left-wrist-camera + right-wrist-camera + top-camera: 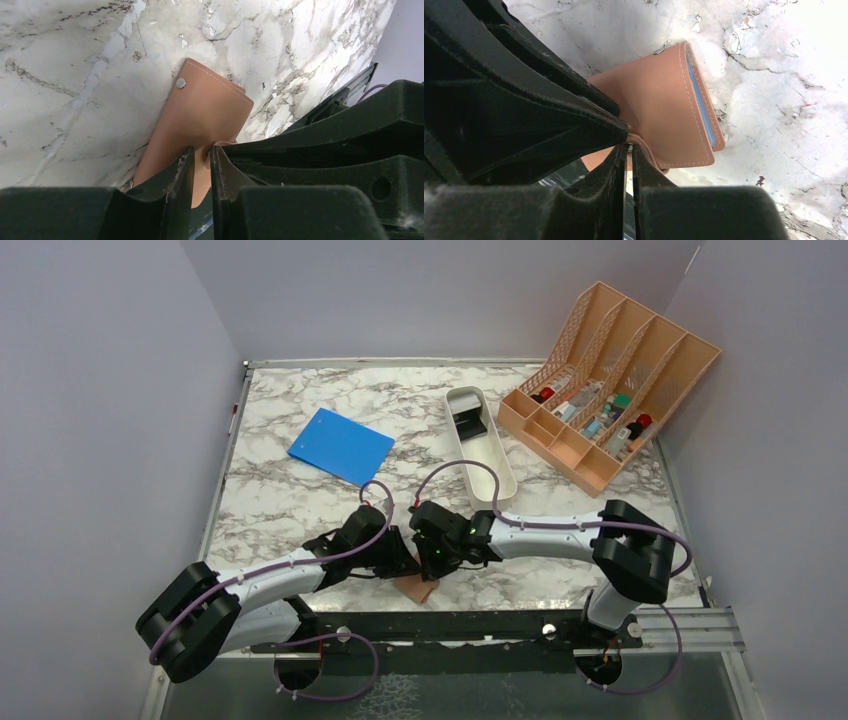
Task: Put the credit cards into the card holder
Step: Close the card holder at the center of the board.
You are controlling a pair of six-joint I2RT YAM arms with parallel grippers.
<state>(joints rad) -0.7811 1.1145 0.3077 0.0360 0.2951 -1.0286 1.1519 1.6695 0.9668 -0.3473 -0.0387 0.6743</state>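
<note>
The brown card holder (417, 588) is held between my grippers, just behind the table's front edge. In the left wrist view the card holder (200, 110) shows its snap stud (181, 83). My left gripper (201, 155) is nearly shut on one leather flap of it. In the right wrist view the card holder (664, 110) shows a pale blue lining (701, 100) at its open edge. My right gripper (629, 150) is nearly shut on the brown leather, right at the holder's fold. Both grippers, left (400, 560) and right (435, 558), meet over the holder. Cards (467, 422) lie in the white tray.
A long white tray (497, 478) stands behind the grippers. A blue notebook (341, 446) lies at the back left. A peach lattice organiser (610, 390) with small items stands at the back right. A black rail runs just past the table's front edge.
</note>
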